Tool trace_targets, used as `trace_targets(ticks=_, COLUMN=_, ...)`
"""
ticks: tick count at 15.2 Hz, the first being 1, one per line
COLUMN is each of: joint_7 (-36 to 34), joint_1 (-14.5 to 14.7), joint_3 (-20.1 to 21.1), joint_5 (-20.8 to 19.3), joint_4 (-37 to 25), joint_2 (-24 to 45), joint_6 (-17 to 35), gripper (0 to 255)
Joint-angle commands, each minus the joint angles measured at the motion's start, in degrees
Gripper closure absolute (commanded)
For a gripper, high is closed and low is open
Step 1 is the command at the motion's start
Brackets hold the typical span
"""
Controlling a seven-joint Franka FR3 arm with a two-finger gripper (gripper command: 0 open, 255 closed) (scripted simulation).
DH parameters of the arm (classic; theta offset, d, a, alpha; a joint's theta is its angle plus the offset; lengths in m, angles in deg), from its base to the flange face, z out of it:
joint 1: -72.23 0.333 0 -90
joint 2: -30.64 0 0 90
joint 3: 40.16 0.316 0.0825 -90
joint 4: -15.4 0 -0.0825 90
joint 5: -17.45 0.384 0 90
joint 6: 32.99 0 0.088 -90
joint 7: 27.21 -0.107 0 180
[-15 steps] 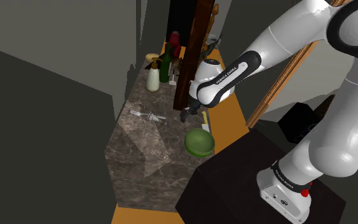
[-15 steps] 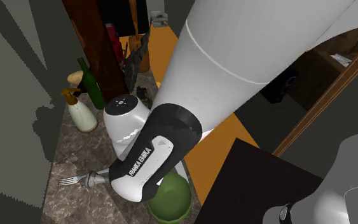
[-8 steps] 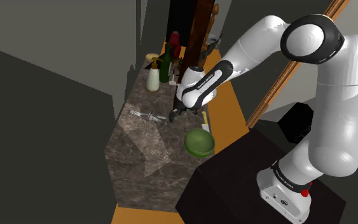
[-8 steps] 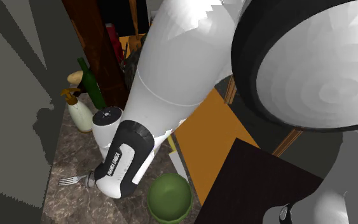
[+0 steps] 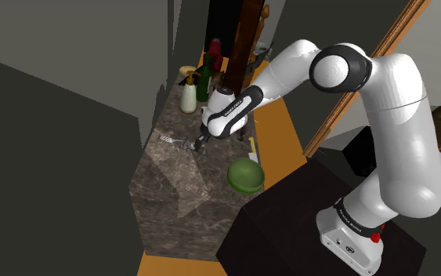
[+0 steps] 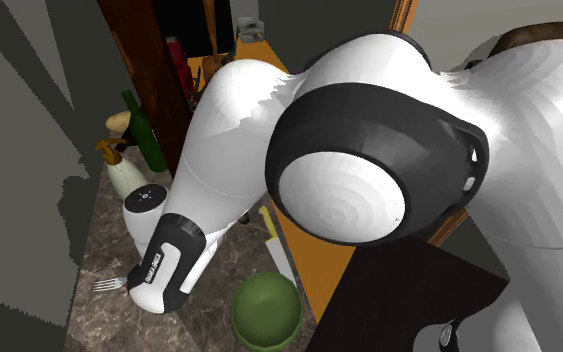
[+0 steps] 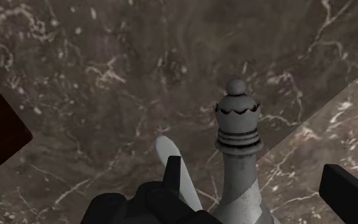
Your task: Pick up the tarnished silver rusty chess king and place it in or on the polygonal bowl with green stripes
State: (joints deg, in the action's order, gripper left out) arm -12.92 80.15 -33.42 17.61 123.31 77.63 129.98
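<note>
Hovers low over the marble counter (image 7: 107,76), claw (image 7: 252,170) open wide, gripping nothing. Brackets the grey chess king (image 7: 238,149), upright between the fingers (image 7: 173,178) and touching neither. Just beside the king, the handle end of a fork (image 5: 175,141), flat on the stone. Near the claw, on the stand's side, the green bowl (image 5: 244,175). Farther off, past the claw, a cream spray bottle (image 5: 188,96) and a green wine bottle (image 5: 204,83).

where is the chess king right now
In the wrist view, the chess king is on the marble counter between the hand's open fingers, beside a white handle.
</note>
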Motion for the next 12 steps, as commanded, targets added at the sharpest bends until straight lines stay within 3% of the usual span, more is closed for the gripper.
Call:
trace_targets(ticks=1, joint_7=0.3, joint_1=0.0, joint_3=0.0, joint_5=-0.2, joint_4=-1.7, joint_2=1.8, joint_6=0.2, gripper=0)
trace_targets(ticks=6, joint_7=0.2, joint_1=0.7, joint_3=-0.4, joint_5=-0.3, joint_4=-5.1, joint_2=6.5, joint_6=1.4, gripper=0)
trace_targets(ticks=12, joint_7=0.2, joint_1=0.7, joint_3=-0.4, joint_5=-0.3, joint_4=-5.1, joint_2=6.5, joint_6=1.4, gripper=0)
